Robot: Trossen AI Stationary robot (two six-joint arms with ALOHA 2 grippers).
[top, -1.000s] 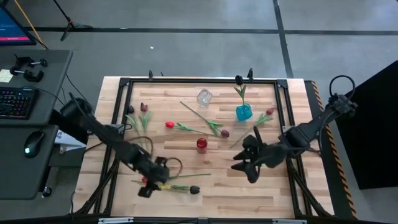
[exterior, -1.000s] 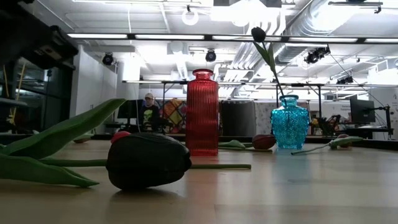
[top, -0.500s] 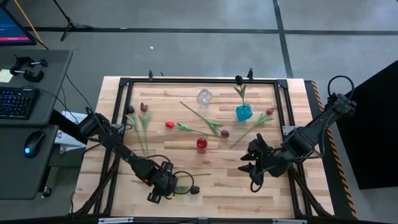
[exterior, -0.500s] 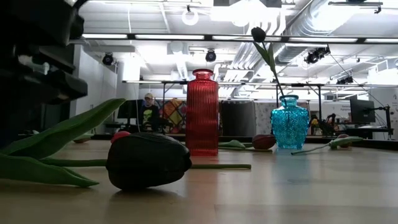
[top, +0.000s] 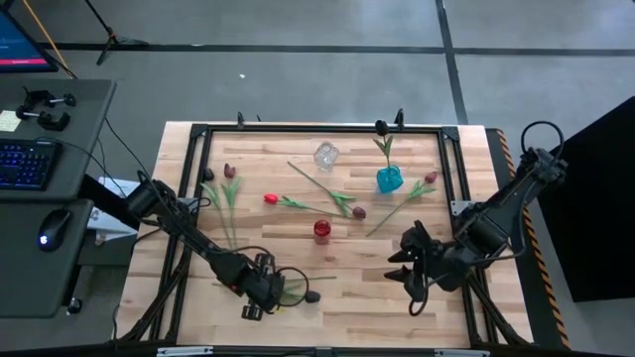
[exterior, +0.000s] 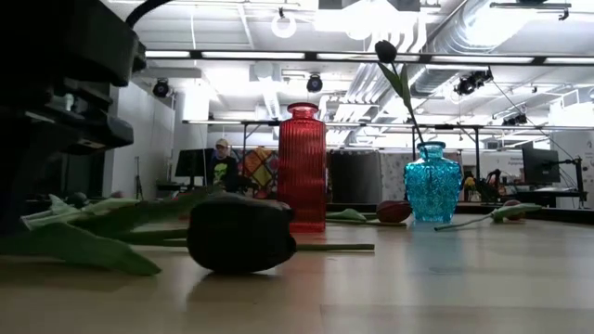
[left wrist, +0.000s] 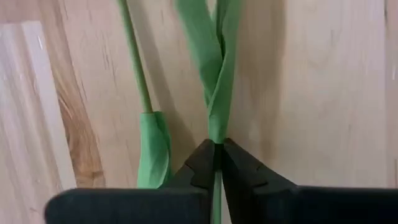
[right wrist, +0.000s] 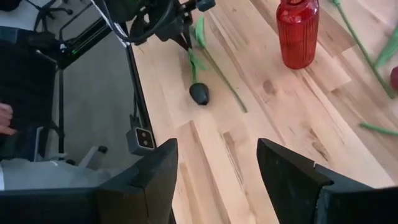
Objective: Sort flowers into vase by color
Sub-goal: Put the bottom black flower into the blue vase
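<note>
Green stem of the near-black tulip [top: 312,296] is pinched in my left claw [left wrist: 217,163] at the desk's [top: 347,317] front edge. Light, floppy leaves; the stiffer stem [left wrist: 134,56] is the better hold. Red vase [exterior: 302,167] stands mid-desk. Right claw [right wrist: 214,165] hovers spread. The stem's lower end is hidden under my fingers.

Flowers [top: 327,188] scattered mid-table; three vases [top: 389,179] among them.

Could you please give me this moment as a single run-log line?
left gripper: shut on stem of dark tulip, near table edge | right gripper: open, empty, hovering | blue vase: one dark tulip | red vase: empty
</note>
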